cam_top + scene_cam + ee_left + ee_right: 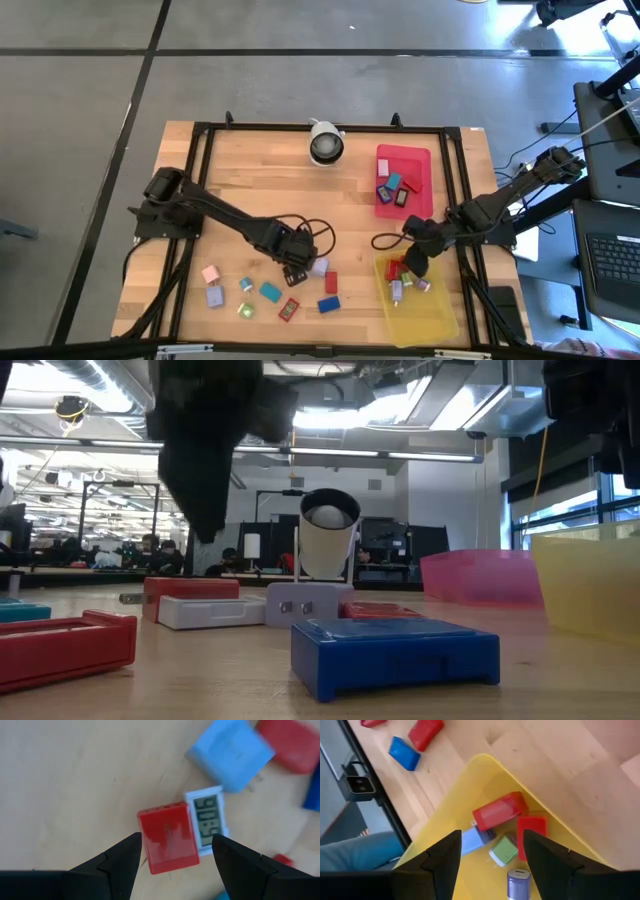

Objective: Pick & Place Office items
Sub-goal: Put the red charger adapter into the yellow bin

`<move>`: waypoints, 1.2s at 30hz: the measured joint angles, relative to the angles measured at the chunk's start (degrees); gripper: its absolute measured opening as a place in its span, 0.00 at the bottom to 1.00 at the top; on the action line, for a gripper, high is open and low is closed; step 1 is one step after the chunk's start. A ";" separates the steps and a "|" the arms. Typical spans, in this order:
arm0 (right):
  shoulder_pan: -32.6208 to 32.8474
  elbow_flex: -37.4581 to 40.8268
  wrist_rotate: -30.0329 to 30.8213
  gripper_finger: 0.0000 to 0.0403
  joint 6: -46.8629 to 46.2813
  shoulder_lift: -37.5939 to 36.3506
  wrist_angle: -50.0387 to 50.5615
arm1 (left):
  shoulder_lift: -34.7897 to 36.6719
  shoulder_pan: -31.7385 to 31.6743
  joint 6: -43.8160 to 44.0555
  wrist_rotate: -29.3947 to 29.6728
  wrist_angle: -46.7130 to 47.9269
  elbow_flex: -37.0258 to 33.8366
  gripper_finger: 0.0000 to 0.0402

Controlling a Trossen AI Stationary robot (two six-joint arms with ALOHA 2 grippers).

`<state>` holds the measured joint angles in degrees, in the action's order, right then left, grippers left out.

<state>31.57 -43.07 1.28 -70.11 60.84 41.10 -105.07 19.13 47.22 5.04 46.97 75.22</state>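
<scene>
My left gripper point(176, 851) is open and hovers over the near middle of the table point(295, 272). In its wrist view a red block with a white-framed number display point(170, 837) lies flat on the wood, seen between the fingertips; a lilac block point(230, 752) and another red block point(290, 742) lie just beyond. Several more office items point(270, 291) are scattered on the wood around it. My right gripper point(490, 845) is open above the yellow tray point(430, 320), where red blocks point(500, 810), a green one point(502, 851) and lilac ones lie.
A red tray point(420, 158) holding several small blocks sits far right. The white round container point(325, 143) stands at the far middle edge. A black frame rail point(190, 200) runs around the tabletop. In the low view a blue block point(395, 650) lies nearest.
</scene>
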 joint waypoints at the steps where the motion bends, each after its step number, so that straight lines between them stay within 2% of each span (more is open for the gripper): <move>1: -0.02 0.00 0.00 0.53 -0.03 0.00 -0.39 | -0.90 0.15 0.00 0.07 -0.02 0.00 0.60; 8: 0.00 0.00 1.64 0.53 -1.97 0.02 -2.79 | -5.12 0.66 1.70 0.14 -0.41 0.24 0.60; 13: 0.00 0.00 4.33 0.53 -3.04 0.02 -3.06 | -5.50 0.71 1.70 0.41 -0.56 0.26 0.60; 19: 0.00 0.00 8.93 0.53 -4.12 0.02 -3.03 | -5.28 0.56 1.59 4.70 0.07 0.09 0.59; 36: -0.02 0.00 21.34 0.53 -4.46 0.04 -3.85 | -5.29 -2.14 0.09 8.29 4.51 0.09 0.40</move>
<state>31.55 -43.07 22.62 -74.56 60.88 37.25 -110.37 16.99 47.32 13.33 51.48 75.31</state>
